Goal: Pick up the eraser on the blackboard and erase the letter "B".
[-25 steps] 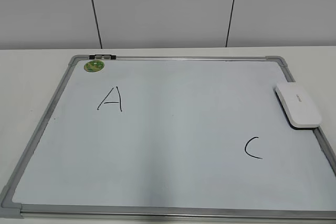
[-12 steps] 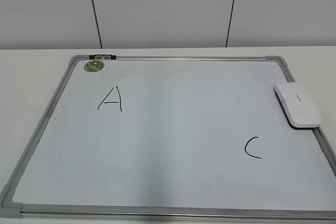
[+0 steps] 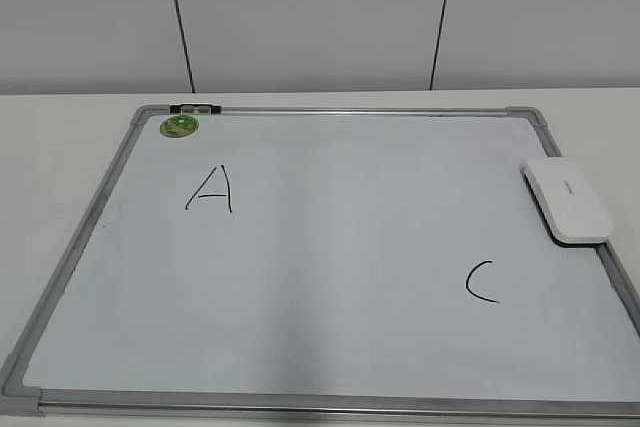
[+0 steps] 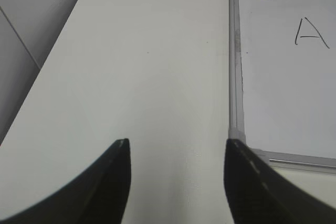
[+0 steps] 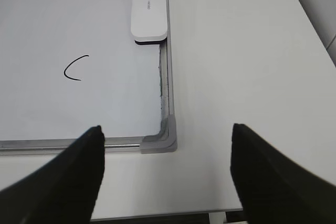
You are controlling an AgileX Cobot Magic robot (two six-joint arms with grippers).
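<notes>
The whiteboard [image 3: 340, 247] is a white board with a silver-grey frame, lying flat on the table. The white eraser [image 3: 568, 199] lies on its right edge; it also shows in the right wrist view [image 5: 149, 14]. No letter "B" shows anywhere on the board. A black "A" [image 3: 211, 190] and a black "C" [image 3: 481, 282] are drawn on it. My left gripper [image 4: 176, 142] is open and empty over the bare table left of the board [image 4: 283, 77]. My right gripper [image 5: 168, 129] is open and empty near the board's near right corner [image 5: 163, 139]. Neither gripper shows in the exterior view.
A round green sticker [image 3: 180, 126] sits at the board's far left corner, next to a small metal clip [image 3: 195, 107]. The table's left edge [image 4: 42, 66] and its near edge [image 5: 157, 216] are close to the grippers. A grey panelled wall stands behind.
</notes>
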